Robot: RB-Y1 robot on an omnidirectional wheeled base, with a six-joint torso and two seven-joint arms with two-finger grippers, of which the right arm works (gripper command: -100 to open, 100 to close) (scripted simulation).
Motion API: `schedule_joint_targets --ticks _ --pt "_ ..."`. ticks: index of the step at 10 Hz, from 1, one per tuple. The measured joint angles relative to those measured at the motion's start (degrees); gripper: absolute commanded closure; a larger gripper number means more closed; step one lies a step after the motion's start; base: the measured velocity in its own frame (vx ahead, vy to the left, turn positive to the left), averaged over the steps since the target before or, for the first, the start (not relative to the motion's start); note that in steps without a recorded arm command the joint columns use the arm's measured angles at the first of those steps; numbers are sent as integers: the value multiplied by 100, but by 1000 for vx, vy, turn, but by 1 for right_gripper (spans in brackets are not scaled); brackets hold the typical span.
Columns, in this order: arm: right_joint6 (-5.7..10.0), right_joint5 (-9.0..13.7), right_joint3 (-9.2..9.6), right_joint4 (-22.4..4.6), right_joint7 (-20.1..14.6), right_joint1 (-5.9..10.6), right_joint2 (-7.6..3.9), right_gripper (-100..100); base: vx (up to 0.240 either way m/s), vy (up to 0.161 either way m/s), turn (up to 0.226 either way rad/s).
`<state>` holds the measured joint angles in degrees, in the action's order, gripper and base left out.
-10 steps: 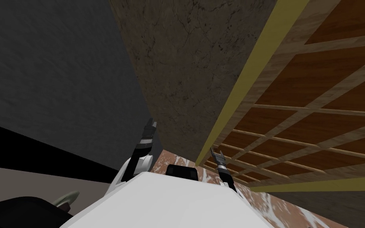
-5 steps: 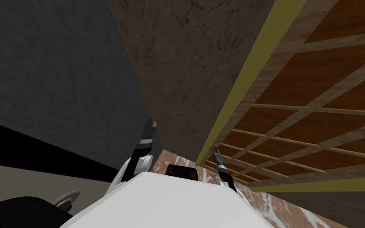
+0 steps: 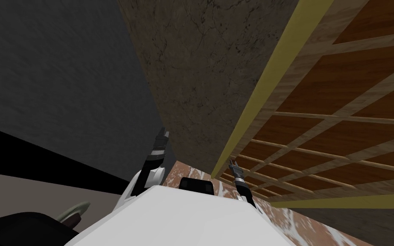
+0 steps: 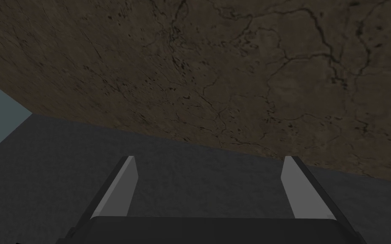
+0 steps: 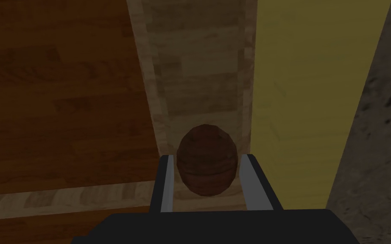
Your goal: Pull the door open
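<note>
The right gripper is clamped on the round, dark wood knob between its fingers. Behind it is the door, brown panels with pale bars. A yellow strip and a rough, cracked wall stand just beside. The left gripper has its fingers apart

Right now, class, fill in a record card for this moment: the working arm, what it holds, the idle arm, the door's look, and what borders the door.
working arm: right pincer
held: dark brown round knob, a finger pressed against each side
idle arm: left pincer, open, holding nothing
look: door of dark brown panels in a pale wood lattice
knob's seat: on the pale upright at the door's edge
border: yellow strip beside that upright, then a mottled brown wall
</note>
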<state>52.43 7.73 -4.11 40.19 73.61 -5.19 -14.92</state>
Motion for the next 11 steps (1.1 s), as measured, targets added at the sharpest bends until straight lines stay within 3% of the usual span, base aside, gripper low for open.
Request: schedule_joint_targets --ticks 11 --pt "-16 196 83 26 -1551 16 -21 100 -21 -8 25"
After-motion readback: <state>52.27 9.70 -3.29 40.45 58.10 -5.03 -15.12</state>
